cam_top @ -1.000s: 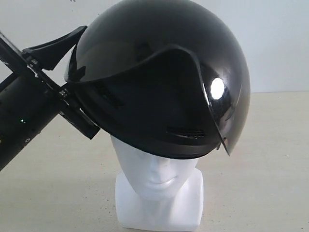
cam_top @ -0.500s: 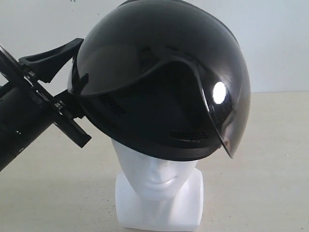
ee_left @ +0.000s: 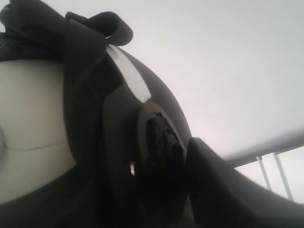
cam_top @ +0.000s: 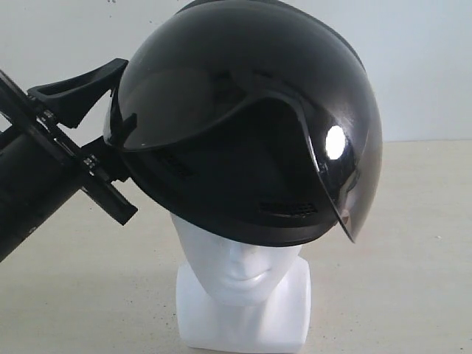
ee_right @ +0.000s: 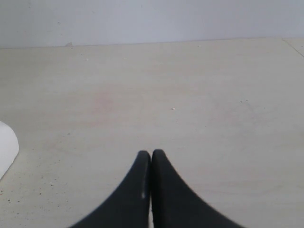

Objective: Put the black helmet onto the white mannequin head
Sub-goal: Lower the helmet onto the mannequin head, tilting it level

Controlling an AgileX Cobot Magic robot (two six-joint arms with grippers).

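Note:
The black helmet (cam_top: 243, 88) sits over the crown of the white mannequin head (cam_top: 240, 258), tilted, with its smoky visor (cam_top: 343, 177) hanging on the right. Below the rim the face, neck and squarish base show. My left gripper (cam_top: 118, 129) is at the helmet's left rim. One finger (cam_top: 77, 85) lies outside the shell and the other is hidden under the rim. In the left wrist view the helmet rim (ee_left: 118, 142) fills the jaws, the outer finger (ee_left: 228, 190) is against the shell, and the white head (ee_left: 28, 128) shows inside. My right gripper (ee_right: 151, 154) is shut and empty over the table.
The head stands on a pale beige table (cam_top: 413, 243) before a white wall (cam_top: 428, 59). A helmet strap loop (ee_left: 107, 23) sticks out past the rim. A white rounded edge (ee_right: 5, 147) shows at the side of the right wrist view.
The helmet's left side has dropped a little and the shell has settled lower on the head. My left arm has shifted slightly left and down with it, mostly before the last half second.

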